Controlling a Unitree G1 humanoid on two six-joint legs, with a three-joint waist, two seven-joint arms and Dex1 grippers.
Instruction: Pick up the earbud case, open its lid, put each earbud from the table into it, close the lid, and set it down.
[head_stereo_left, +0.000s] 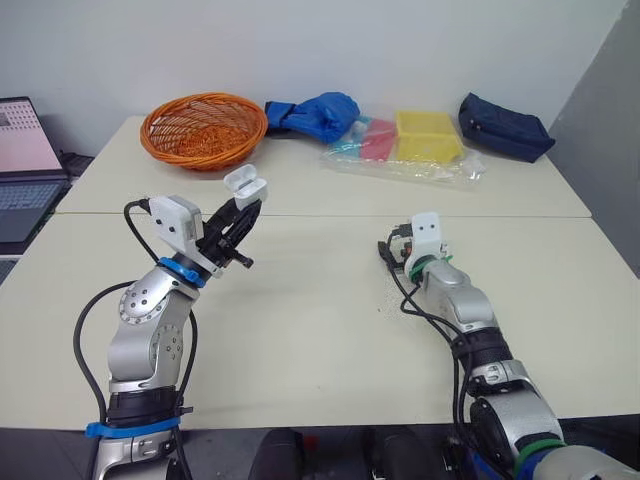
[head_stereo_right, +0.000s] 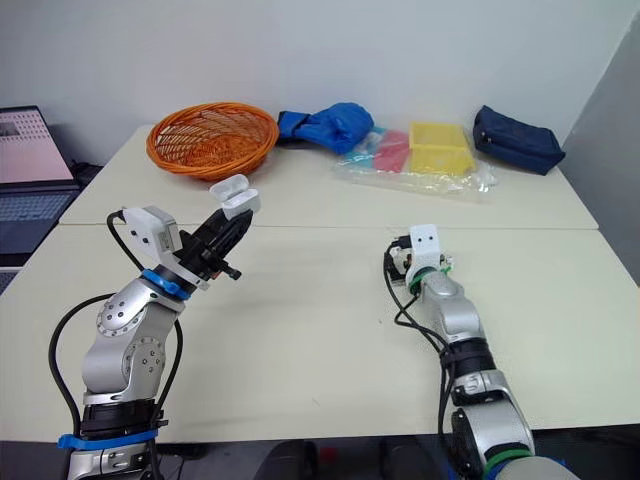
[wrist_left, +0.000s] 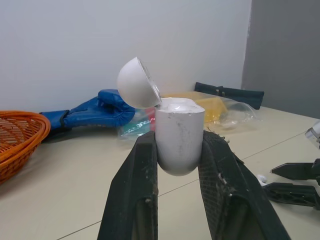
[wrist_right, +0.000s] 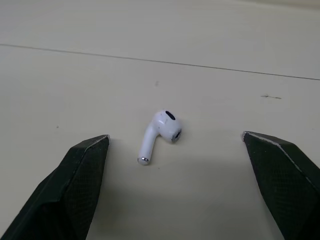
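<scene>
My left gripper (head_stereo_left: 243, 207) is raised above the left side of the table, shut on the white earbud case (head_stereo_left: 246, 186). In the left wrist view the case (wrist_left: 179, 134) stands upright between the two black fingers, and its lid (wrist_left: 137, 82) is hinged open. My right gripper (head_stereo_left: 389, 254) is down at the tabletop right of centre and open. A single white earbud (wrist_right: 161, 129) lies on the table between its spread fingers (wrist_right: 82, 170), touching neither.
Along the far edge of the cream table (head_stereo_left: 320, 330) are an orange wicker basket (head_stereo_left: 203, 130), a blue boxing glove, a clear plastic bag with yellow and pink items (head_stereo_left: 420, 140) and a dark navy pouch (head_stereo_left: 505, 125). A laptop (head_stereo_left: 25, 170) stands off to the left.
</scene>
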